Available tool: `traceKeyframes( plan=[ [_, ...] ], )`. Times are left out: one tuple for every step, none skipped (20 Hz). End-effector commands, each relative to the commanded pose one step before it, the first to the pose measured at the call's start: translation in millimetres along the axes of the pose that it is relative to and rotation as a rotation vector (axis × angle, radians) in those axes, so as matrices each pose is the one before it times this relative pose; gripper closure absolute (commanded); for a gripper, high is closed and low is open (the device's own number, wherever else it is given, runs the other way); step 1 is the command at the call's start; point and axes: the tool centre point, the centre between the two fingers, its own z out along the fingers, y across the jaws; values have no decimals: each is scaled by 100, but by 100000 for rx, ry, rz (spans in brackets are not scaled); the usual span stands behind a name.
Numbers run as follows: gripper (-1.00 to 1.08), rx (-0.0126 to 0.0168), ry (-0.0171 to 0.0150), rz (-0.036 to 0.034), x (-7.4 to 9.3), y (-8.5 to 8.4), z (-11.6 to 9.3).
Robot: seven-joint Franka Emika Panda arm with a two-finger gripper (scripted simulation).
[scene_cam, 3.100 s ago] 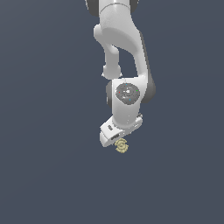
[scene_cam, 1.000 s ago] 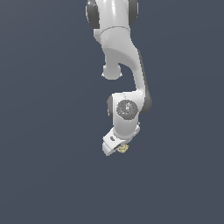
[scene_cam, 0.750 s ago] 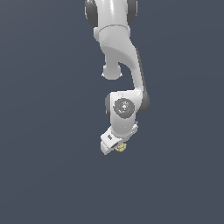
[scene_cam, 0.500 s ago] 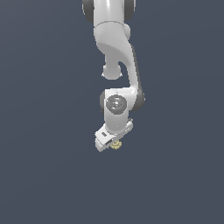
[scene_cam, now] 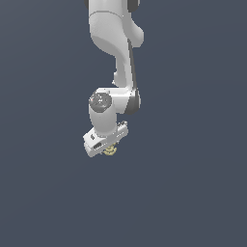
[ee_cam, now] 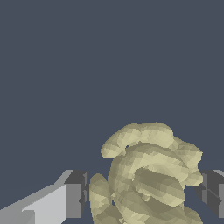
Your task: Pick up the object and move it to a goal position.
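the white robot arm [scene_cam: 113,43] comes down from the top of the exterior view. it bends at a round joint with a grey cap [scene_cam: 100,102]. below that joint sits the white hand block, tilted so that its end on the exterior view's left hangs lower.

the gripper [scene_cam: 109,149] hangs under that block. in the exterior view its fingers are mostly hidden behind the block, so that view alone does not show how wide they stand. the object [scene_cam: 110,151] peeks out just under the block, toward the lower end. it is a tiny pale yellow lump, much smaller than the hand above it. all around it is plain dark blue-grey, and nothing is seen touching it from below.

in the wrist view the same object [ee_cam: 148,177] looks big and close. it is a bumpy, pale yellow-tan lump made of fat curved rolls that swirl around each other, with dark grooves between the rolls. it sits right between the two fingers. one finger [ee_cam: 74,194] is light grey with a darker grey pad, and the lump is right up against that pad. the other finger [ee_cam: 213,192] is dark grey, and the far side of the lump meets it. so the gripper [ee_cam: 144,194] is pinching the object from both sides. behind it all is only flat dark blue-grey.
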Motion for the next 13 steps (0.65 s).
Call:
traceKeyframes(
  plan=[
    [108, 1, 25, -94, -1682, 954, -408],
    [108, 0, 0, 0, -519, 314, -125],
    [108, 0, 0, 0, -446, 270, -108],
    [108, 0, 0, 0, -373, 228, -91],
    [108, 0, 0, 0, -299, 188, -73],
    [108, 0, 0, 0, -226, 147, -57],
    [108, 0, 0, 0, -153, 108, -40],
    [108, 0, 0, 0, -80, 69, -23],
    [108, 0, 0, 0, -7, 30, -6],
    [108, 0, 0, 0, 65, -9, 11],
    [108, 0, 0, 0, 132, -46, 26],
    [108, 0, 0, 0, 108, -44, 23],
    [108, 0, 0, 0, 38, -16, 8]
  ],
)
